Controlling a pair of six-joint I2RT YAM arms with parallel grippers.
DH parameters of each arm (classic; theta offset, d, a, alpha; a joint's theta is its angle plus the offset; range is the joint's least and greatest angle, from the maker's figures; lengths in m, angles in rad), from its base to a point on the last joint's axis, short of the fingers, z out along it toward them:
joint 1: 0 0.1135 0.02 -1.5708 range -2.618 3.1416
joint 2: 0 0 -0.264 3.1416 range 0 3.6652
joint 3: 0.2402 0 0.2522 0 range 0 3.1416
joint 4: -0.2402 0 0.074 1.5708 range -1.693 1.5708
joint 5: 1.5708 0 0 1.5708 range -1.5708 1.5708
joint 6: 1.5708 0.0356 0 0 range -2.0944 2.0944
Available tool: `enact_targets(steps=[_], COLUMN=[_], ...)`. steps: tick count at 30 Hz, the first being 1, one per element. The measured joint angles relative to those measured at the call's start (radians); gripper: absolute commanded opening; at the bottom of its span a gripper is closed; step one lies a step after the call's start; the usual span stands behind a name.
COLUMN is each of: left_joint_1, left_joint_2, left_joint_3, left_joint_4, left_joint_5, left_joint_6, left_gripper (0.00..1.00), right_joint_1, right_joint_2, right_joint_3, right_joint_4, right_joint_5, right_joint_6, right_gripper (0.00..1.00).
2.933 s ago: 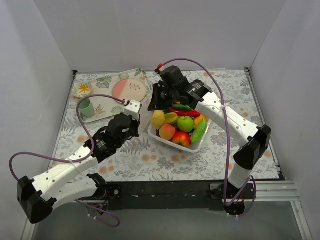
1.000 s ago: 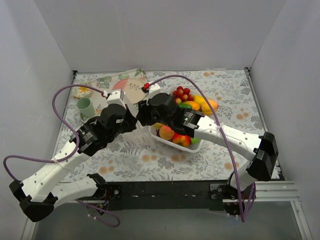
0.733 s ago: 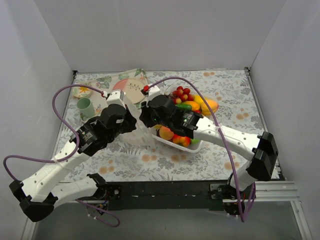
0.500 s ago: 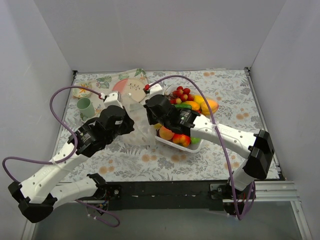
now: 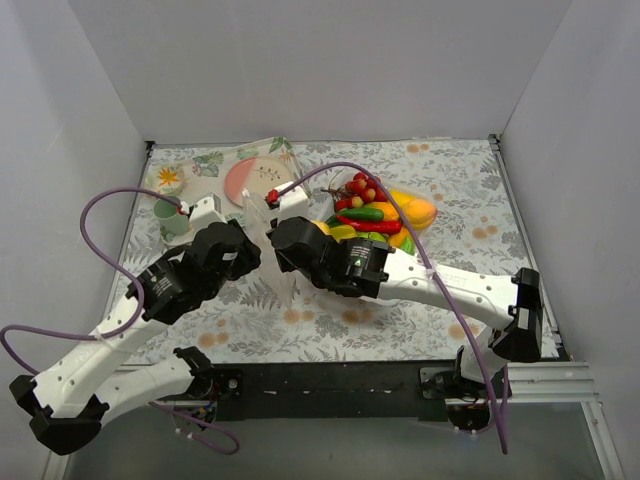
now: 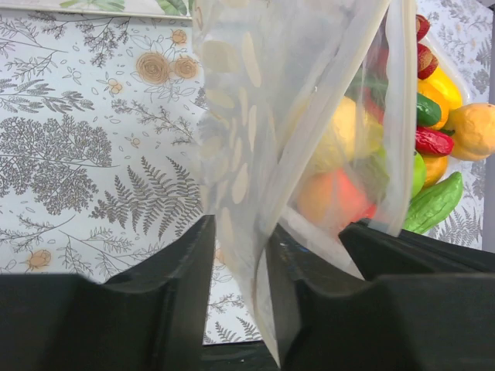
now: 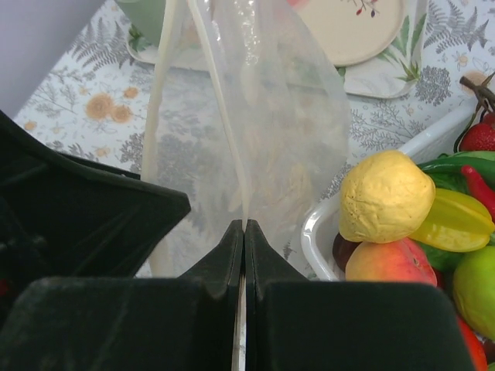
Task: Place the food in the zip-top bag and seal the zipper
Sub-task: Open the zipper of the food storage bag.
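Observation:
The zip-top bag [image 5: 262,212], clear with white dots, hangs upright off the table between my two grippers. My right gripper [image 5: 272,240] is shut on a pale edge strip of the bag [image 7: 271,116], its jaws [image 7: 244,224] pressed together. My left gripper [image 5: 258,250] has narrowly parted jaws [image 6: 240,224]. The bag [image 6: 294,93] runs through that gap against the right finger, with table showing beside the left finger. The food [image 5: 372,213] is piled to the right; a yellow lemon [image 7: 387,197] and green cucumber [image 6: 433,205] show. I cannot tell whether the zipper is sealed.
The food sits in a white tray [image 7: 321,224], close to the right of the bag. A round pink-and-white plate [image 5: 250,178] and a green cup [image 5: 172,218] stand at the back left on a floral mat. White walls enclose the table.
The bag still hangs off the table, upright between the grippers. Both grippers have moved toward the near left, away from the tray.

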Motion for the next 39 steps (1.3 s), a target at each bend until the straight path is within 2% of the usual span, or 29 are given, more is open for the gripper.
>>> enact_targets(steps=[9, 10, 11, 12, 16, 22, 27, 32, 35, 36, 39], left_joint_1=[0.000, 0.000, 0.000, 0.000, -0.001, 0.000, 0.000, 0.000, 0.000, 0.000, 0.009], left_joint_2=[-0.035, -0.037, -0.039, -0.042, -0.031, 0.060, 0.208, 0.319, 0.331, 0.335, 0.350], left_joint_3=[-0.001, -0.002, -0.004, -0.008, 0.004, 0.087, 0.172, 0.174, 0.156, 0.156, 0.155], left_joint_4=[0.008, 0.013, 0.020, 0.031, -0.012, -0.177, -0.293, -0.282, -0.227, -0.214, -0.172], left_joint_5=[-0.002, -0.003, -0.005, -0.008, -0.086, -0.264, -0.358, -0.348, -0.318, -0.310, -0.293], left_joint_6=[-0.027, -0.026, -0.026, -0.027, -0.023, -0.033, -0.024, 0.045, 0.093, 0.105, 0.137], left_gripper=[0.34, 0.15, 0.03, 0.00, 0.00, 0.00, 0.00, 0.00, 0.00, 0.00, 0.00], right_joint_1=[0.021, 0.021, 0.021, 0.021, -0.013, -0.183, -0.199, -0.207, -0.224, -0.229, -0.239], right_joint_2=[0.005, 0.007, 0.010, 0.011, 0.019, -0.003, 0.011, 0.048, 0.080, 0.086, 0.082], right_joint_3=[0.057, 0.057, 0.057, 0.057, 0.056, -0.032, -0.039, -0.099, -0.107, -0.107, -0.107], right_joint_4=[-0.003, -0.003, -0.003, -0.003, -0.012, 0.021, 0.054, 0.135, 0.141, 0.141, 0.146], right_joint_5=[0.043, 0.043, 0.043, 0.043, 0.018, -0.076, -0.179, -0.308, -0.351, -0.361, -0.374], right_joint_6=[0.024, 0.025, 0.025, 0.025, 0.025, 0.001, -0.006, -0.023, -0.037, -0.043, -0.063], right_gripper=[0.01, 0.01, 0.01, 0.01, 0.01, 0.01, 0.02, 0.18, 0.39, 0.50, 0.63])
